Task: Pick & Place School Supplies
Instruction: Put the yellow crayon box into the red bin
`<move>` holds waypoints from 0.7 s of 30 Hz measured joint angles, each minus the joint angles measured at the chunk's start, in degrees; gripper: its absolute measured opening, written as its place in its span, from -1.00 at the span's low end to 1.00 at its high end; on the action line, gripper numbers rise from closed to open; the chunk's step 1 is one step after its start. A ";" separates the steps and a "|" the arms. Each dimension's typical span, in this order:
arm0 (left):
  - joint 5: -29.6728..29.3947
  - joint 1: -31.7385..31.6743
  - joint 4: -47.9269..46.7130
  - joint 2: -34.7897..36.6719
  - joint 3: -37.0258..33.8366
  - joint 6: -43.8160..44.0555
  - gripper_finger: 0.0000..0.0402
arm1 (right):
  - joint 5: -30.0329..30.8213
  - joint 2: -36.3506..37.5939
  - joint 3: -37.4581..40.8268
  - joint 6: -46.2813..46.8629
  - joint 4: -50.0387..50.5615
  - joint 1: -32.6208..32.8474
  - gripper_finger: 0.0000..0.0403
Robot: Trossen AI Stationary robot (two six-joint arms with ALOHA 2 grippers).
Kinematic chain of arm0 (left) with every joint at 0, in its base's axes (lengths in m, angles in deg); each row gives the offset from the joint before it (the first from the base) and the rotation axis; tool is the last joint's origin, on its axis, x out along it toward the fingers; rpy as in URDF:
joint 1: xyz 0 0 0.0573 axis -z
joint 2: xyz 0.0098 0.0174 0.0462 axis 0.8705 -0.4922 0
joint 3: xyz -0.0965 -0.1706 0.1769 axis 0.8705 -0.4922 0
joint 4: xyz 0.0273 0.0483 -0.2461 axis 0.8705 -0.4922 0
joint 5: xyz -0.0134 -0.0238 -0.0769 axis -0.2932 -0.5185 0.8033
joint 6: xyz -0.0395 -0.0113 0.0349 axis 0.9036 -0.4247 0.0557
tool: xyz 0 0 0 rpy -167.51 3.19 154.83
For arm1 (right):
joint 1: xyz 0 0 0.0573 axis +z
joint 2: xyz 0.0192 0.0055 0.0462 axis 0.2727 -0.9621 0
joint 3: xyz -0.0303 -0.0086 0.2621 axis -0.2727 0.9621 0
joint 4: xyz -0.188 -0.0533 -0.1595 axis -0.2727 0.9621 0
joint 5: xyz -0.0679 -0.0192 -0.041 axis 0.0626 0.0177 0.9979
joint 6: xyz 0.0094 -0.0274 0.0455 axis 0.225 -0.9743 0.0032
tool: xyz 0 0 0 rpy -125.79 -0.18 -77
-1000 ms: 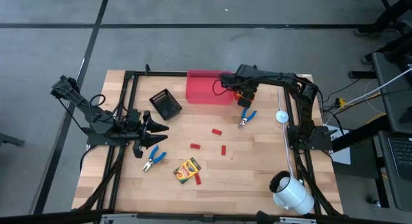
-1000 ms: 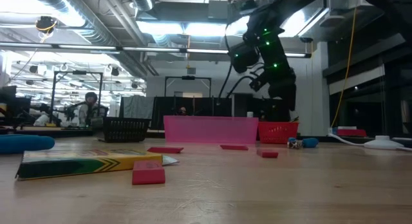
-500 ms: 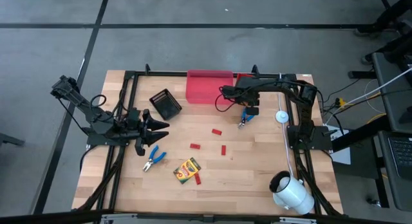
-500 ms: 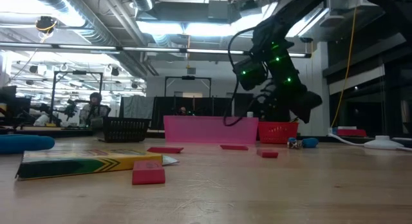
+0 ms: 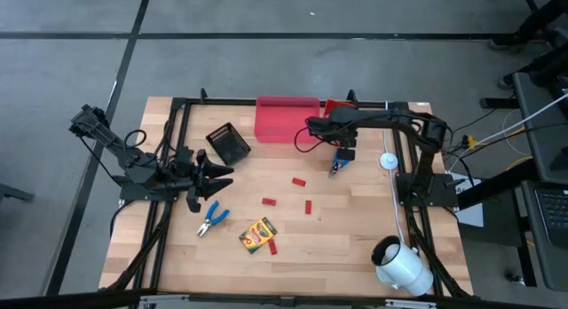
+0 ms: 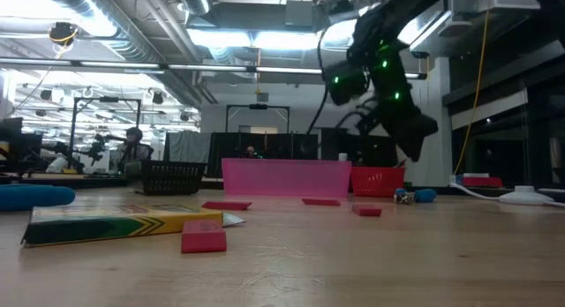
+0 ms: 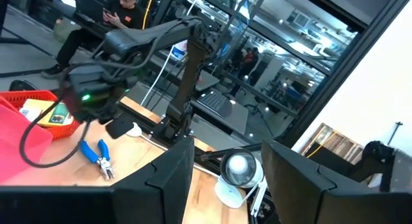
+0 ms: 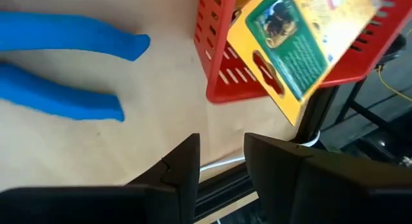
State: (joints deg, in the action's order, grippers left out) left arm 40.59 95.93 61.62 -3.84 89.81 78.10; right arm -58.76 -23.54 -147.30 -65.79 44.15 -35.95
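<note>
Blue-handled pliers lie just below right gripper, handles pointing toward the red bin. Jaws part-open, empty; left gripper open, empty, farther.

blue pliers cropped, crayon box cropped

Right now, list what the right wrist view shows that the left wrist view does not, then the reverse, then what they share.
Only the right wrist view: the right claw's own dark fingers standing apart with nothing between them, and the green print on the crayon box leaning out of the red bin.

Only the left wrist view: the white cylinder, the whole right arm, and a seated person beyond the table.

Both: the blue-handled pliers on the wooden table, and the red bin.
</note>
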 joint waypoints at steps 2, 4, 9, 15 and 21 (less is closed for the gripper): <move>0.01 0.00 -0.02 0.00 0.00 -0.60 -0.10 | -0.35 2.24 0.00 0.16 0.14 0.74 -0.38; -0.01 0.00 -0.02 0.00 0.00 -1.01 -0.10 | 0.97 4.45 -0.04 0.18 -0.28 1.34 -0.38; -0.01 0.00 -0.40 0.00 0.00 -1.32 -0.10 | -9.26 11.93 -0.04 -0.31 -5.86 2.27 -0.38; 0.62 -0.01 -16.83 0.02 0.00 14.04 -0.10 | -51.77 26.17 3.60 21.20 -33.02 4.17 -0.38; 23.87 0.01 -42.16 -2.97 -0.17 40.93 -0.10 | -51.66 35.80 8.09 44.50 -45.91 10.25 -0.38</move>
State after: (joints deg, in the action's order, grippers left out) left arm 64.46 95.95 19.45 -6.81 89.64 119.03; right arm -110.42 12.27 -139.21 -21.29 -1.76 -25.70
